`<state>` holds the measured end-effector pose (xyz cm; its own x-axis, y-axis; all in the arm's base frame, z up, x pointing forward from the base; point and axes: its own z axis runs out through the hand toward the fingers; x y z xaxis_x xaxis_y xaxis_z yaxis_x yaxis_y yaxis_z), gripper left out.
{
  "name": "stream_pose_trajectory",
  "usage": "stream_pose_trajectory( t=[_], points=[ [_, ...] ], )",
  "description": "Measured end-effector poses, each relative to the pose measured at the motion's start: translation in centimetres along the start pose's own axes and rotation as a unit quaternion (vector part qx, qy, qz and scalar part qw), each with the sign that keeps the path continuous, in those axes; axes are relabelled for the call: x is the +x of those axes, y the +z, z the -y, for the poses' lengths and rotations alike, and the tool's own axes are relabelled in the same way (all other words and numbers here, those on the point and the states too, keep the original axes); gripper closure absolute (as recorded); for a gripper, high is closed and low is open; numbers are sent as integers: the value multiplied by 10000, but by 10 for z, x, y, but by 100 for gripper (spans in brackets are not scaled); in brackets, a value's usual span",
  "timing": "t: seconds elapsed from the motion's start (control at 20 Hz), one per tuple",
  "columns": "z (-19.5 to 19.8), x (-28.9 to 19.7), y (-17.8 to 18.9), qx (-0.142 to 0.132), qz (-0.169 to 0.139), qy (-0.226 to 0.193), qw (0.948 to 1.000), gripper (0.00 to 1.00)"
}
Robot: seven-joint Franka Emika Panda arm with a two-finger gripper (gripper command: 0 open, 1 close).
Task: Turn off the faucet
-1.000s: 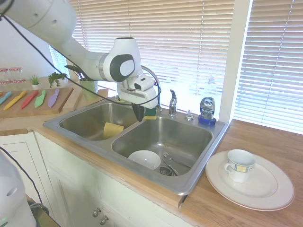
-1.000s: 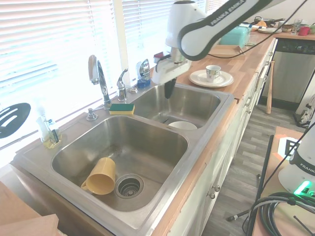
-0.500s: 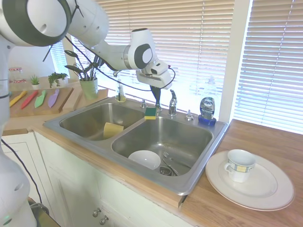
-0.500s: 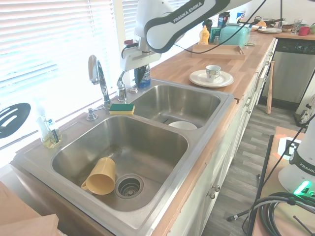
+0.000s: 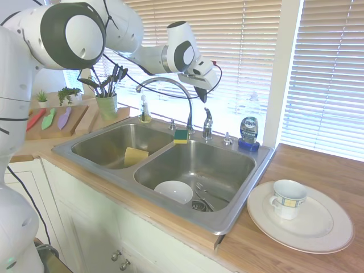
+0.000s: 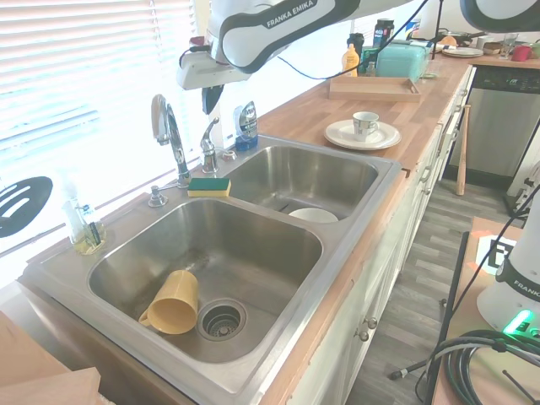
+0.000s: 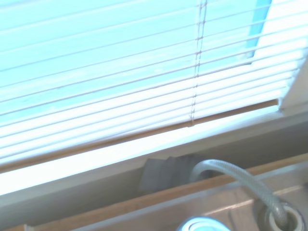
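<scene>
Hovering pincer (image 5: 203,95) sits above faucet (image 5: 207,124) handle.

1. "FRANKA EMIKA" printed in white along the dark band of the robot arm (image 6: 291,10).
2. "FRANKA", partly cut off, on the white robot base (image 6: 516,283).
3. Blue label on the dish-soap bottle (image 5: 248,129): "DAWN".

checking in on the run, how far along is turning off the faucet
Early stage. Done: the gripper is up at the back of the sink, hanging above the faucet and its lever handle. In hand: nothing, and there is a clear gap between gripper and handle in both exterior views. Left: come down onto the handle and move it. No water stream is visible from the spout, so flow can't be judged.
</scene>
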<state>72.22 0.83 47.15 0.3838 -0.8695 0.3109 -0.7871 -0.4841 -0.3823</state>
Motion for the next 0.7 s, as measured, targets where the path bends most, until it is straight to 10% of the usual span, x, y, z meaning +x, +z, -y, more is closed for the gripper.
stream_pose_trajectory(
  t=[0.7],
  points=[
    [-16,1,24,-285,59,78,9995,100]
  ],
)
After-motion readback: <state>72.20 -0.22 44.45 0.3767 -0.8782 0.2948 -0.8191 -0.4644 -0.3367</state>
